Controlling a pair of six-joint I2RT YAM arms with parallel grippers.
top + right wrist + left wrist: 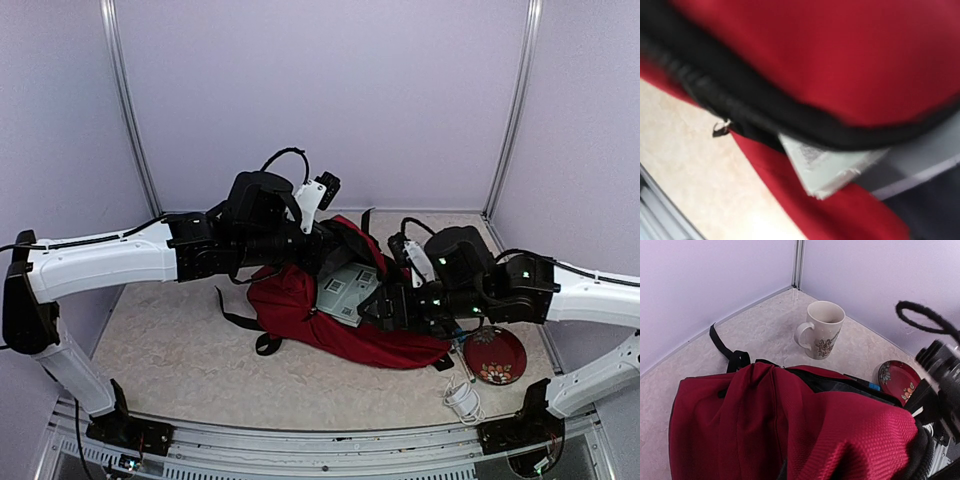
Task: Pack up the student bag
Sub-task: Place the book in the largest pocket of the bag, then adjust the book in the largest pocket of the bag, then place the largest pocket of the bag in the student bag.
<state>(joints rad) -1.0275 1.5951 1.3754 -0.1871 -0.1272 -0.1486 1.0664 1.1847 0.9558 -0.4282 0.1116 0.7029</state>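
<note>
The student bag [300,310] lies dark red in the middle of the table, its mouth held up and open toward the right. My left gripper [305,245] sits at the bag's upper rim, shut on a bunch of its fabric. In the left wrist view the red cloth [765,425] covers the fingers. A pale green booklet [350,288] rests half inside the opening. My right gripper [385,305] is at the booklet's near corner. The right wrist view is blurred. It shows the booklet corner [825,165] under the black zipper edge [765,120], and no fingers.
A white patterned mug [822,330] stands beyond the bag near the back corner. To the right of the bag lies a red flowered plate [495,355] [900,380], with a coiled white cable [462,400] in front of it. Black straps [235,315] trail left of the bag.
</note>
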